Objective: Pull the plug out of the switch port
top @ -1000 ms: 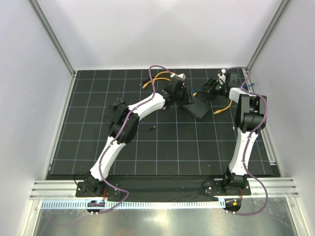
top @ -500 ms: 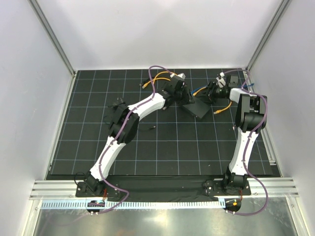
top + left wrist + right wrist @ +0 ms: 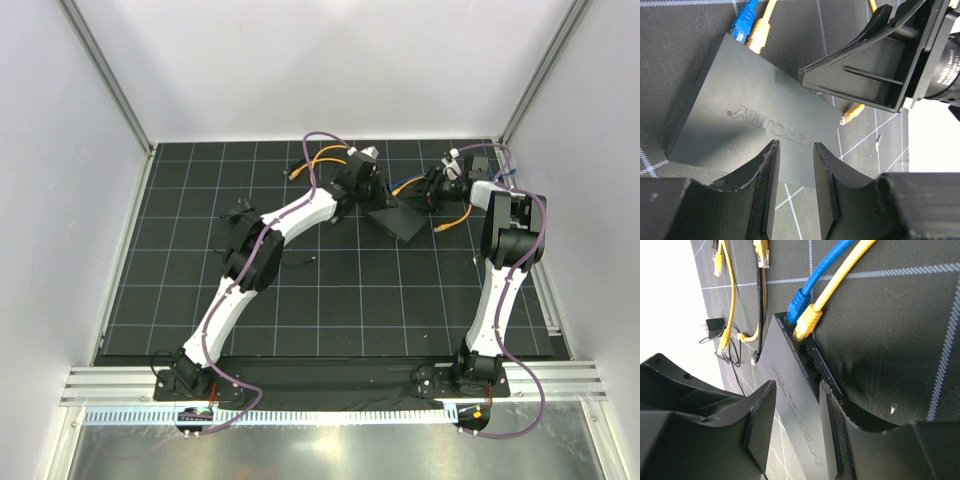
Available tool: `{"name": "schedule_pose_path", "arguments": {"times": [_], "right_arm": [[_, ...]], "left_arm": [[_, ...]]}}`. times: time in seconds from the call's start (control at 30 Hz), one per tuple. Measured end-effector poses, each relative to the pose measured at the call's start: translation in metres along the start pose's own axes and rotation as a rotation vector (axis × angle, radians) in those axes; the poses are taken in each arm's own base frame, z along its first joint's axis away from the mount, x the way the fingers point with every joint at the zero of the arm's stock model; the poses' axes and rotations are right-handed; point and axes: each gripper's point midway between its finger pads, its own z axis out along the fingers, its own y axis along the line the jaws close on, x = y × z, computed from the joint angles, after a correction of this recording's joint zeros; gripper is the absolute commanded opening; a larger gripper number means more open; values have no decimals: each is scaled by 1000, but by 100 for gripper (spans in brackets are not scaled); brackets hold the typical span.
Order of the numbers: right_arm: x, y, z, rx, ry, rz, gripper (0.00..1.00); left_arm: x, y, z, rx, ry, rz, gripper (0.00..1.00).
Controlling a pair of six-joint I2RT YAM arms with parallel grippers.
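The switch (image 3: 402, 221) is a flat matte-black box at the back of the mat. In the left wrist view, the box (image 3: 755, 110) has a blue plug (image 3: 742, 27) and a yellow plug (image 3: 759, 39) seated side by side in ports on its far edge. The right wrist view shows the same blue plug (image 3: 799, 302) and yellow plug (image 3: 808, 321) in the box's port edge (image 3: 812, 357). My left gripper (image 3: 378, 198) (image 3: 794, 146) is open just above the box's near edge. My right gripper (image 3: 430, 190) (image 3: 797, 385) is open over the box, short of the plugs.
Loose yellow cables with free plugs lie around the box (image 3: 441, 229) (image 3: 851, 114) (image 3: 761, 252). A small black adapter with thin wire (image 3: 235, 210) (image 3: 715, 325) sits to the left. White walls and aluminium rails enclose the gridded black mat (image 3: 330, 300).
My right gripper has shifted slightly toward the front near the switch's port edge. My left arm has barely moved.
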Motion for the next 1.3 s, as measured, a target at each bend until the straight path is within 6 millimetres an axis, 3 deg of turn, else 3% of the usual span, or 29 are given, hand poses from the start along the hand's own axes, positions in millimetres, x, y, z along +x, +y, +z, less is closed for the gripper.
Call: {"name": "schedule_pose_path", "arguments": {"times": [0.33,0.7,1.0,1.3], "right_arm": [[1,-3,1,3,-11,13,44],[5,11,1,-69,20,7,38],[8,14,5,-73,-19,25,41],[-12,19,5,-106,-133,75,41]], "left_arm": [[6,8,6,-13,13,-5,36],[4,6,6,-9,9,-7,36],[4,6,7,-8,8,-8,34],[12,15,15,-24,23,-30,32]]}}
